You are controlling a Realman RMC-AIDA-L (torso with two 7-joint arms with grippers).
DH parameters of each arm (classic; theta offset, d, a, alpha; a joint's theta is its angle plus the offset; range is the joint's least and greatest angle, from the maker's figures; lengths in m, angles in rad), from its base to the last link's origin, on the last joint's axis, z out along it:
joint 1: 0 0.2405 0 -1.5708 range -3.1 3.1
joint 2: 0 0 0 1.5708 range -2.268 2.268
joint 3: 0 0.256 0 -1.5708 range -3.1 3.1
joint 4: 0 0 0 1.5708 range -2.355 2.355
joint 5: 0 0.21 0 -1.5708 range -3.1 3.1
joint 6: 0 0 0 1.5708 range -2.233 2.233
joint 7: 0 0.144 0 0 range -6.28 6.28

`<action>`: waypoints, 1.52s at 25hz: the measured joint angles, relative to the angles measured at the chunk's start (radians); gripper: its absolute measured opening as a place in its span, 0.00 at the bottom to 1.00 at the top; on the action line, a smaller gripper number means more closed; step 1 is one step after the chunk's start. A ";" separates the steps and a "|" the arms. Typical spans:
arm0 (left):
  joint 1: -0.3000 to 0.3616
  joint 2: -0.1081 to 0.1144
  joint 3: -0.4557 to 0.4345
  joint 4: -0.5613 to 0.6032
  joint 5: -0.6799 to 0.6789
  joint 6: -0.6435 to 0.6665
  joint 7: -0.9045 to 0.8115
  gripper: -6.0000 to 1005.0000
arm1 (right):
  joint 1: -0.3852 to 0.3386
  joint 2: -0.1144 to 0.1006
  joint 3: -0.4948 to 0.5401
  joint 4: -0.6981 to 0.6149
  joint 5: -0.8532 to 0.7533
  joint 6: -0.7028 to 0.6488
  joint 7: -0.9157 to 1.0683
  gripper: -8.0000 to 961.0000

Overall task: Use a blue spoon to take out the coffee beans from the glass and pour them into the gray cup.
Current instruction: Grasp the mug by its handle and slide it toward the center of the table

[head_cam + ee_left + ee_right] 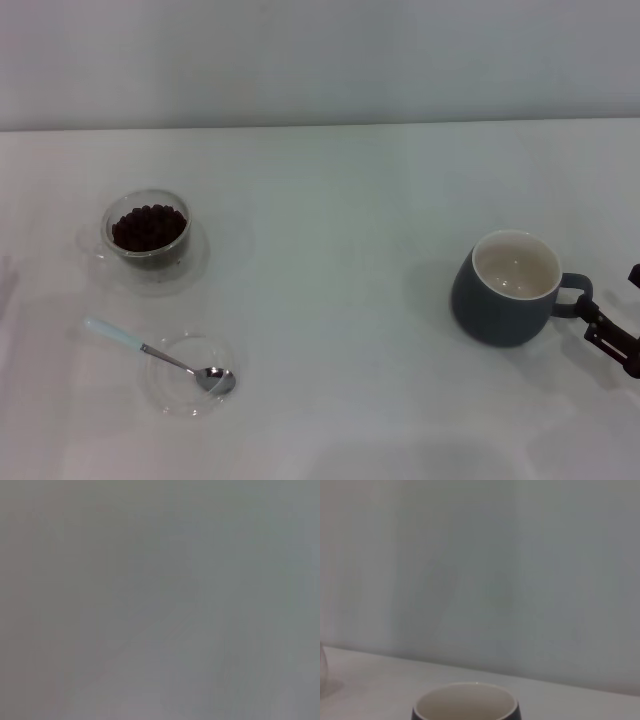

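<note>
The glass (148, 232) stands at the left of the white table, filled with dark coffee beans (148, 224). In front of it lies the blue spoon (150, 350), pale handle pointing left and metal bowl resting in a flat clear saucer (172, 392). The gray cup (505, 290) stands at the right, cream inside bare, loop handle turned right; its rim (465, 702) also shows in the right wrist view. My right gripper (612, 298) is at the right edge beside that handle, open, one finger (608, 338) just below the loop. My left gripper is out of view.
A second clear saucer (190, 270) lies under the glass. A pale wall (320, 60) runs behind the table's far edge. The left wrist view shows only a blurred grey surface. A curved clear glass edge (322, 672) shows in the right wrist view.
</note>
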 joint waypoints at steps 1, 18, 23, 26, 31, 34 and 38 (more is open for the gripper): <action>-0.002 0.000 0.000 0.000 0.000 0.000 0.000 0.88 | 0.001 0.000 -0.001 0.000 0.000 0.003 0.000 0.81; -0.017 -0.001 0.000 0.000 -0.013 -0.002 0.000 0.88 | 0.056 0.020 -0.005 -0.013 0.000 0.157 -0.035 0.79; -0.017 0.000 0.000 0.000 -0.030 -0.002 0.000 0.88 | 0.061 0.020 0.001 -0.016 0.007 0.164 -0.037 0.78; -0.017 0.000 0.000 0.000 -0.032 -0.002 0.000 0.88 | 0.070 0.020 0.001 -0.017 0.008 0.177 -0.037 0.78; -0.020 0.000 0.000 0.000 -0.033 -0.002 0.000 0.88 | 0.083 0.024 0.001 -0.023 0.009 0.204 -0.038 0.60; -0.020 0.001 0.000 0.000 -0.033 -0.002 0.000 0.88 | 0.085 0.025 0.001 -0.029 0.009 0.212 -0.038 0.60; -0.022 0.002 0.000 0.000 -0.034 -0.002 0.000 0.88 | 0.085 0.025 0.001 -0.030 0.011 0.212 -0.038 0.59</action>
